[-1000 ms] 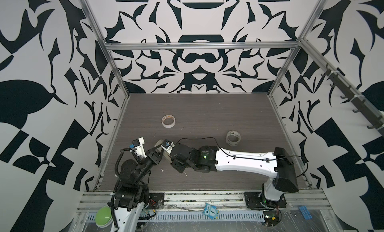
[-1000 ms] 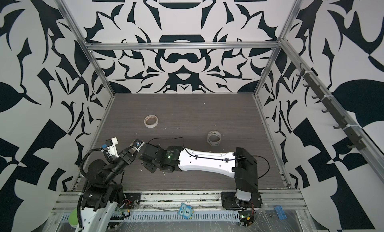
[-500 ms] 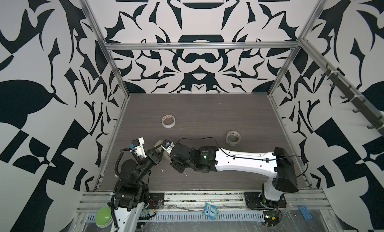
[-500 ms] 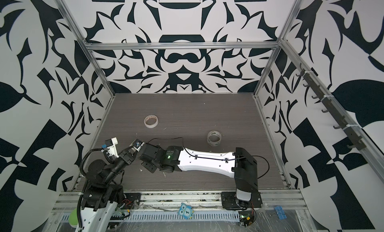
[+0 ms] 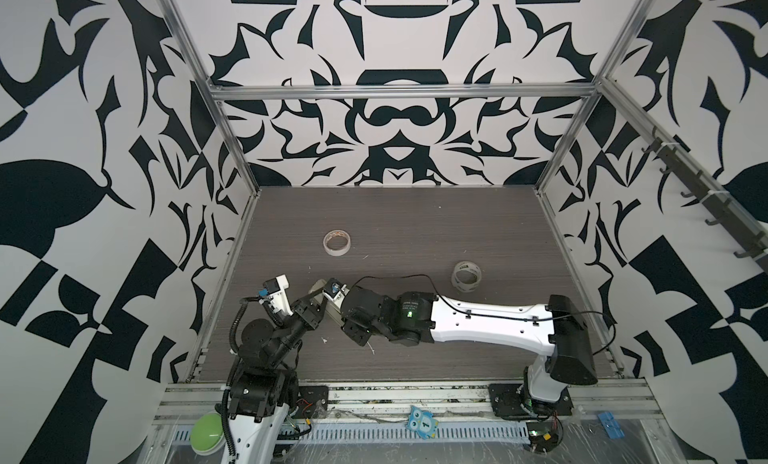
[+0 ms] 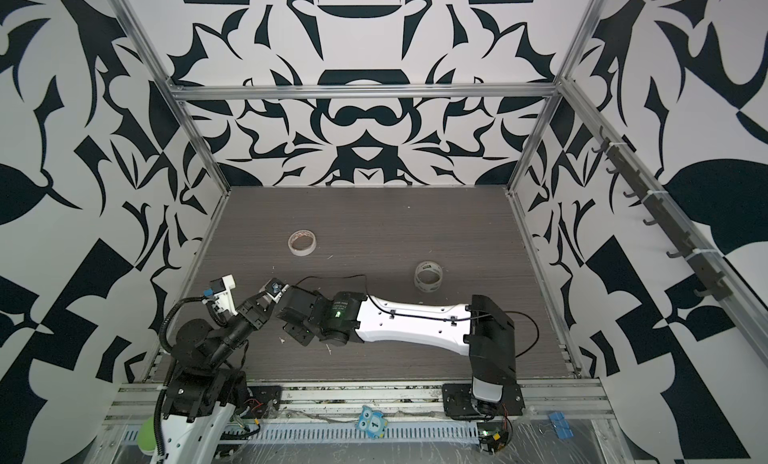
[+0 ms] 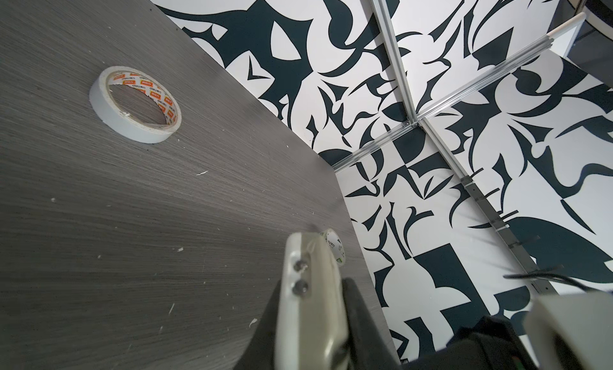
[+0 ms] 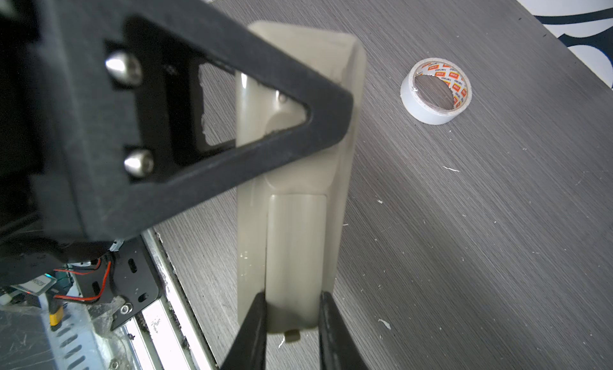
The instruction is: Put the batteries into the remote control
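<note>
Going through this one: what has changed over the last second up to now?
Nothing visibly changed. The left gripper stays shut on the remote control, the right gripper stays closed across its back cover, and the white tape roll and the clear tape roll lie where they were.

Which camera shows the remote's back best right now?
The right wrist view: the slim beige plastic remote control fills it, plain back facing the camera, with the right pincer gripping its end. The left wrist view shows only its blurred end, edge-on. In both top views only a sliver shows.
</note>
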